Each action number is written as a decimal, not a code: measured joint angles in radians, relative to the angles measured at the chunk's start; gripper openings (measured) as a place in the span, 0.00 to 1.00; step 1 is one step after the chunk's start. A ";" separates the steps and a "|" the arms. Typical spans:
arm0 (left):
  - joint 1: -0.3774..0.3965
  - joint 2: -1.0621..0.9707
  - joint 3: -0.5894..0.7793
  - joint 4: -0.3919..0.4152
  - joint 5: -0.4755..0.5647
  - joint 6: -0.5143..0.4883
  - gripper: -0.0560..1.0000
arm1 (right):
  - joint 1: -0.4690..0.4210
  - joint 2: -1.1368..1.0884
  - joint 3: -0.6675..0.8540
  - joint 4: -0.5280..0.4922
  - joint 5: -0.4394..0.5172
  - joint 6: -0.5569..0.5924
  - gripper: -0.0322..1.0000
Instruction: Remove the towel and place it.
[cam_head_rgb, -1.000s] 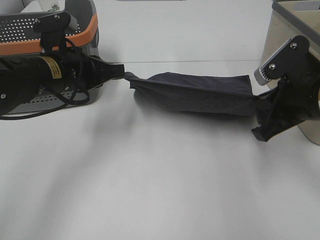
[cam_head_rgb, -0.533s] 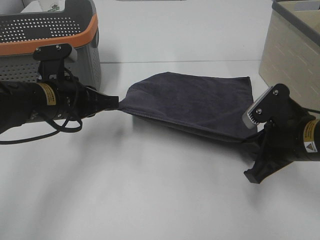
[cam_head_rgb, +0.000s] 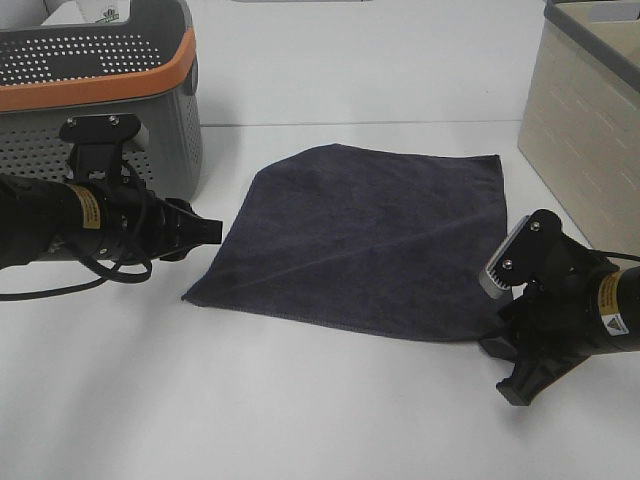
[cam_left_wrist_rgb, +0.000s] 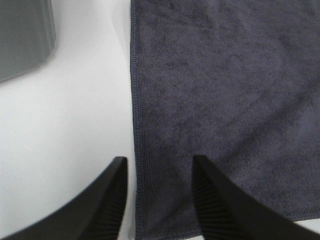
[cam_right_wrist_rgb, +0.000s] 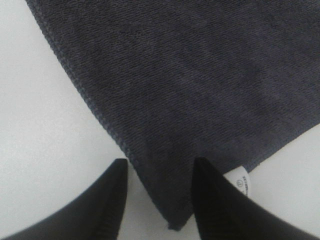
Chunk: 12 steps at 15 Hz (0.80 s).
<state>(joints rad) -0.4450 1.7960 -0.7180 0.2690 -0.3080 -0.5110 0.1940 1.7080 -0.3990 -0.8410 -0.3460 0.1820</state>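
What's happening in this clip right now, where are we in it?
The two arms have spread the dark grey towel flat on the white table, between the grey-and-orange perforated basket and the beige bin. Both grippers are open: the left gripper sits at the towel's stitched edge near one corner, and the right gripper sits at the corner with the small white tag. Neither grips the cloth, so the placing looks essentially done.

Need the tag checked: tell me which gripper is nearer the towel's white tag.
Right. The right gripper is open over the towel corner, with the tag beside one finger. The left gripper is open at the opposite corner.
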 joint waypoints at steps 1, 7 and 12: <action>0.000 0.000 0.000 0.001 0.001 0.001 0.60 | 0.000 0.000 0.000 -0.001 0.001 0.000 0.52; 0.000 -0.064 0.000 0.011 0.052 0.002 0.79 | 0.000 -0.191 0.003 0.006 0.082 0.004 0.58; 0.000 -0.152 -0.140 0.011 0.359 -0.063 0.79 | 0.000 -0.425 -0.051 0.116 0.214 0.004 0.59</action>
<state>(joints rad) -0.4450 1.6440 -0.8580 0.2800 0.0510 -0.5740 0.1940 1.2830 -0.4500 -0.7250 -0.1320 0.1860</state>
